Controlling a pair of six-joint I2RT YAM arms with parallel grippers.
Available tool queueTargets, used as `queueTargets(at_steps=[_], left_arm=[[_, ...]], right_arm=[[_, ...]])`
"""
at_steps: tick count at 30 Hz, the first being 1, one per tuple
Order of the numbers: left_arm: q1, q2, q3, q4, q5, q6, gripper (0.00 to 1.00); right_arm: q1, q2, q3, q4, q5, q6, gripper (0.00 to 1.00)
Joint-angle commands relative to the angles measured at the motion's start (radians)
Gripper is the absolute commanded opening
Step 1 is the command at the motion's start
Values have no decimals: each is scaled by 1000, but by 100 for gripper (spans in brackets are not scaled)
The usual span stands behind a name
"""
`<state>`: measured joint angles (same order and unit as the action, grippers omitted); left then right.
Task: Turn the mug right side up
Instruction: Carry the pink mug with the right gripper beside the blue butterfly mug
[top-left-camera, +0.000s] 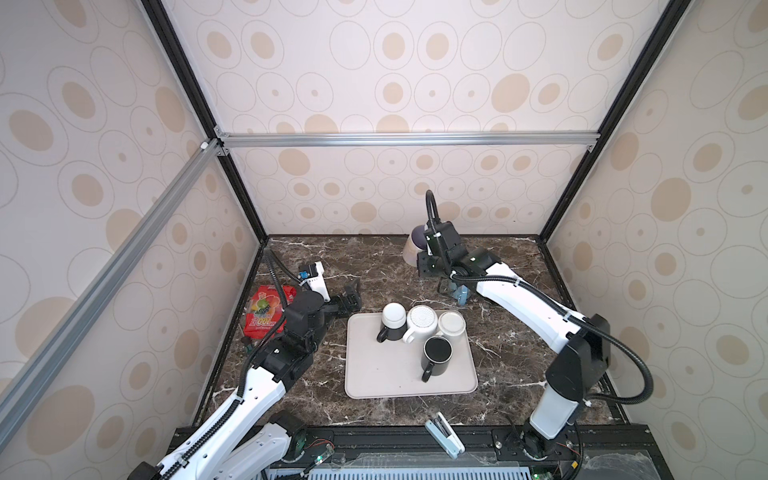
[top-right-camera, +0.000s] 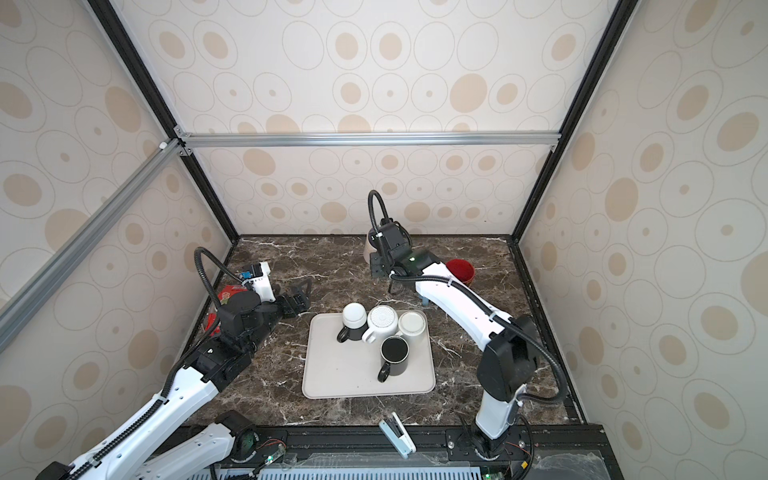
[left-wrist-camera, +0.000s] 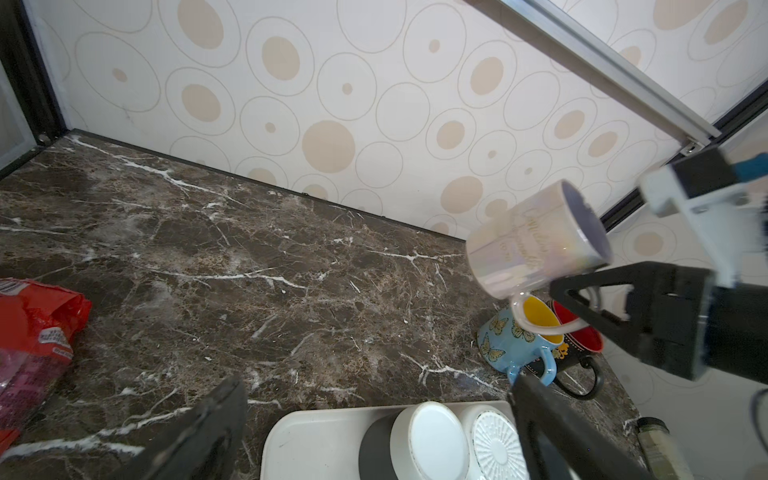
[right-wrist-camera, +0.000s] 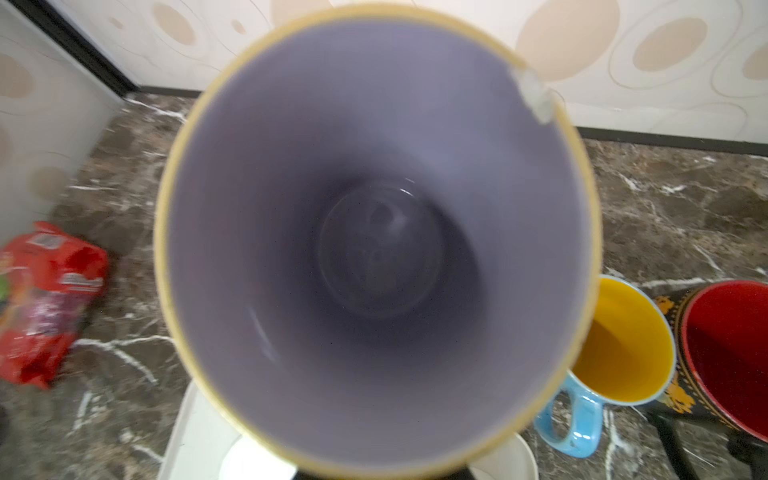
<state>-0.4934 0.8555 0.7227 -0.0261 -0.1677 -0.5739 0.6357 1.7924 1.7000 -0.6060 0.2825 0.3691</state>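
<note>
Above dark marble table (top-left-camera: 511, 353), right gripper (left-wrist-camera: 582, 299) clamps pearly mug (left-wrist-camera: 536, 245) by its handle mid-flip, while left gripper (top-left-camera: 353, 297) idles, jaws apart.

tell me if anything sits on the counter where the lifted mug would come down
The right end effector holds the pearly mug in the air. Off to its right stand a blue butterfly mug and a red-lined mug; the counter beside them is bare.
</note>
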Motion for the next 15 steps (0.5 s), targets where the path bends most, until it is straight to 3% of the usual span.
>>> queueTargets(at_steps=[1,15], left_arm=[[4,-10,-3,32,14,17,100],[6,68,-16,37,97,9,100]], right_arm=[[-26,25,74,-29,104,-21,0],[-100,147,34,-45,60,31,0]])
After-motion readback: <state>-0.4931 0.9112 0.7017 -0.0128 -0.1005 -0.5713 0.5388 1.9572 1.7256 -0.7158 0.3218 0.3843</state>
